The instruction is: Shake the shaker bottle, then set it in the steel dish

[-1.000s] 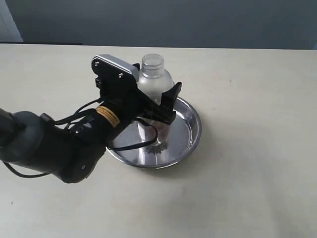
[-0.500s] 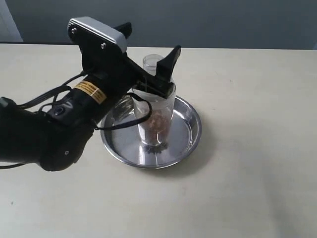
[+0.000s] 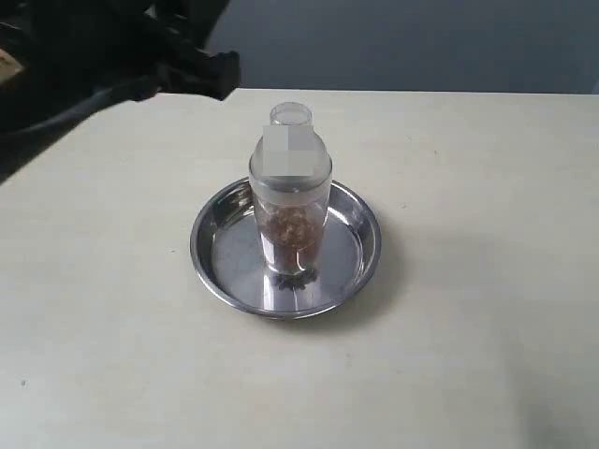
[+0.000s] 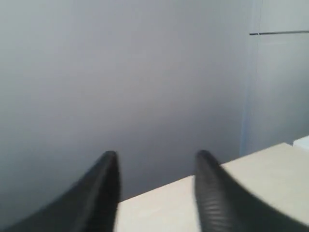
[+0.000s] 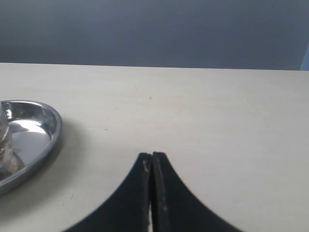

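Observation:
The shaker bottle (image 3: 290, 187), frosted with brown grains in its lower part, stands upright in the middle of the steel dish (image 3: 229, 248). Nothing is holding it. My left arm (image 3: 94, 56) is raised at the far left corner, well away from the bottle. In the left wrist view my left gripper (image 4: 157, 154) has its jaws apart with nothing between them, facing the grey wall. My right gripper (image 5: 152, 154) is shut and empty, low over bare table to the right of the steel dish (image 5: 53, 130). A sliver of the shaker bottle (image 5: 4, 145) shows at that frame's edge.
The beige table (image 3: 468, 309) stretches around the dish on all sides. A grey wall (image 3: 421, 42) runs behind the table's far edge.
My left gripper has let go of the bottle, risen and pulled back to the far left. The bottle stays standing in the dish.

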Controlling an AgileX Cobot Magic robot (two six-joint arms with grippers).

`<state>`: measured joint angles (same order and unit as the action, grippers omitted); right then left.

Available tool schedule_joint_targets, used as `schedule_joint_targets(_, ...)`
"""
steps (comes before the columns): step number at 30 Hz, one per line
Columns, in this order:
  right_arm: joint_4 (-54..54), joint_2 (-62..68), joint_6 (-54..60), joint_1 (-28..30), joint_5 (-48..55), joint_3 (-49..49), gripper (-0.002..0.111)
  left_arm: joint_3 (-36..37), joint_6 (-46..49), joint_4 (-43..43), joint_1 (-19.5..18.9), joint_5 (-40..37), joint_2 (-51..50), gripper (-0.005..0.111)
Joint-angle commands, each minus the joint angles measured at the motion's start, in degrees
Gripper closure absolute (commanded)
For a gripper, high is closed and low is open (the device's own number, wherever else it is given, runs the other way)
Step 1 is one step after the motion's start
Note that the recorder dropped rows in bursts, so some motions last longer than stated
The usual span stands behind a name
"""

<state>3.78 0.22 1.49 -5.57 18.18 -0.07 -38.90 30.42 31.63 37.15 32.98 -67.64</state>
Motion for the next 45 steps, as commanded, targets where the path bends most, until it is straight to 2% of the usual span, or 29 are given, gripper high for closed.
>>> schedule_joint_targets(1,-0.08,-0.22,0.01,-0.20,-0.69,0.07,0.109,-0.22,16.33,3.72,0.05,-14.23,8.92,0.104)
schedule_joint_targets(4,-0.08,-0.22,0.01,-0.20,-0.69,0.07,0.109,-0.22,17.57,8.95,0.05,-20.04,13.30,0.105)
schedule_joint_targets(8,-0.08,-0.22,0.01,-0.20,-0.69,0.07,0.109,-0.22,17.72,8.75,0.05,-21.65,17.19,0.105)
schedule_joint_targets(14,-0.08,-0.22,0.01,-0.20,-0.69,0.07,0.109,-0.22,17.72,8.75,0.05,-20.96,19.97,0.105)
schedule_joint_targets(15,-0.08,-0.22,0.01,-0.20,-0.69,0.07,0.109,-0.22,19.40,5.78,0.05,-16.45,19.97,0.105)
schedule_joint_targets(17,-0.08,-0.22,0.01,-0.20,-0.69,0.07,0.109,0.62,18.69,8.16,0.05,-11.90,21.10,0.105)
schedule_joint_targets(19,-0.08,-0.22,0.01,-0.20,-0.69,0.07,0.109,4.51,17.98,8.43,-0.17,-12.63,24.65,0.105)
schedule_joint_targets(20,-0.08,-0.22,0.01,-0.20,-0.69,0.07,0.109,8.08,13.57,6.88,-1.33,-14.26,26.84,0.105)
schedule_joint_targets(22,-0.08,-0.22,0.01,-0.20,-0.69,0.07,0.109,15.78,-0.50,0.70,-6.19,-15.58,31.61,0.105)
schedule_joint_targets(23,-0.08,-0.22,0.01,-0.20,-0.69,0.07,0.109,20.09,-9.85,-6.30,-10.29,-17.29,34.33,0.105)
schedule_joint_targets(24,-0.08,-0.22,0.01,-0.20,-0.69,0.07,0.109,21.95,-14.52,-10.69,-12.72,-19.01,35.76,0.105)
schedule_joint_targets(25,-0.08,-0.22,0.01,-0.20,-0.69,0.07,0.109,24.54,-22.85,-17.40,-17.22,-23.32,38.57,0.105)
schedule_joint_targets(27,-0.08,-0.22,0.01,-0.20,-0.69,0.07,0.109,27.64,-26.92,-20.69,-23.48,-28.52,43.87,0.105)
schedule_joint_targets(30,-0.08,-0.22,0.01,-0.20,-0.69,0.07,0.109,33.49,-26.92,-20.98,-30.04,-30.10,53.95,0.105)
schedule_joint_targets(33,-0.08,-0.22,0.01,-0.20,-0.69,0.07,0.109,37.94,-27.04,-20.61,-33.36,-30.85,61.38,0.105)
schedule_joint_targets(35,-0.08,-0.22,0.01,-0.20,-0.69,0.07,0.109,38.90,-27.35,-20.61,-35.18,-33.47,65.20,0.105)
schedule_joint_targets(36,-0.08,-0.22,0.01,-0.20,-0.69,0.07,0.109,38.90,-27.91,-20.99,-36.04,-37.89,67.36,0.105)
schedule_joint_targets(39,-0.08,-0.22,0.01,-0.20,-0.69,0.07,0.109,38.90,-27.91,-21.26,-37.15,-42.29,67.64,0.105)
schedule_joint_targets(45,-0.08,-0.22,0.01,-0.20,-0.69,0.07,0.109,38.90,-27.91,-21.26,-37.60,-45.77,67.64,0.105)
